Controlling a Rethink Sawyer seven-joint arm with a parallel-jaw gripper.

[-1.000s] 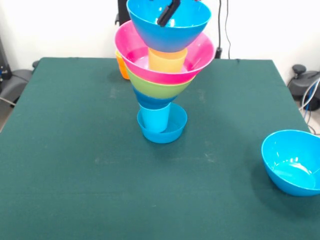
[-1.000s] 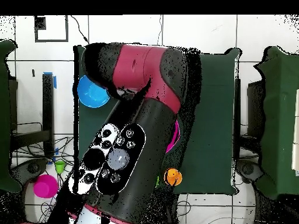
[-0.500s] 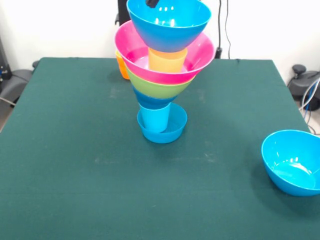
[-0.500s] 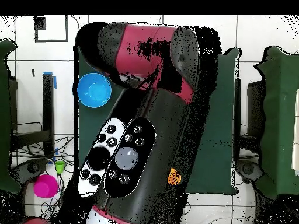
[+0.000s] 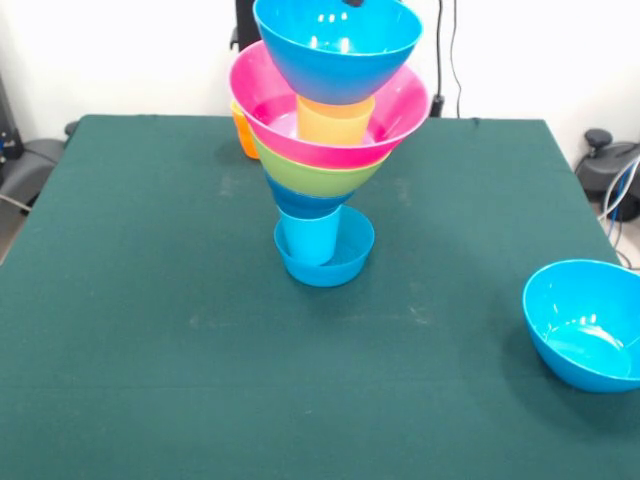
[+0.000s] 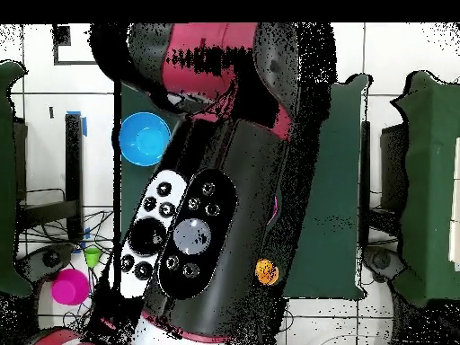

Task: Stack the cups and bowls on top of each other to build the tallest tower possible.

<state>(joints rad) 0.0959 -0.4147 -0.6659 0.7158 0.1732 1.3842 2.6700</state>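
The tower (image 5: 325,150) stands mid-table in the front view. From the bottom it is a small blue bowl (image 5: 345,262), a light blue cup (image 5: 308,238), a blue bowl (image 5: 303,206), a lime green bowl (image 5: 318,178), a pink bowl (image 5: 400,110), a yellow-orange cup (image 5: 336,122) and a large blue bowl (image 5: 337,50) on top. Only a black tip of my gripper (image 5: 352,2) shows at the top edge, just above that top bowl and clear of it. An orange cup (image 5: 243,135) stands behind the tower. From overhead, my arm (image 6: 207,207) hides the tower.
A loose large blue bowl (image 5: 585,325) sits upright near the table's front right edge, and it also shows overhead (image 6: 144,139). The orange cup (image 6: 266,270) shows beside the arm. A pink object (image 6: 69,286) and a small green one (image 6: 92,257) lie off the table.
The gripper has risen out of the top blue bowl, which stays resting on the tower. Only its tip now shows at the top edge. Nothing else has moved.
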